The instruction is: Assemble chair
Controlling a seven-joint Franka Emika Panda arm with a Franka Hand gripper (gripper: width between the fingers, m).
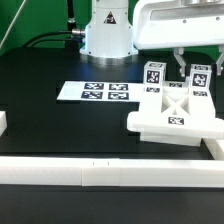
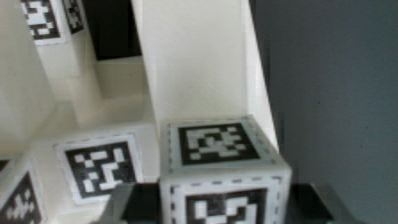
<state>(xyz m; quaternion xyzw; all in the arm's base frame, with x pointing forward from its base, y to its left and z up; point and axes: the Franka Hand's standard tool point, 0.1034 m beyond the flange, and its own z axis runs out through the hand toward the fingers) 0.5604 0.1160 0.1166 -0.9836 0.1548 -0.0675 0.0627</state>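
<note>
The white blocky plastic X-braced chair frame (image 1: 178, 108) lies flat, long axis toward twelve o'clock; the hand (image 1: 189, 66) grips its tagged cube-ended post (image 2: 222, 150).

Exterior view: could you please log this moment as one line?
jaws: flanking cube-ended peg at exterior view's right, grip unclear | other peg: upright | X-braced frame: on table
</note>
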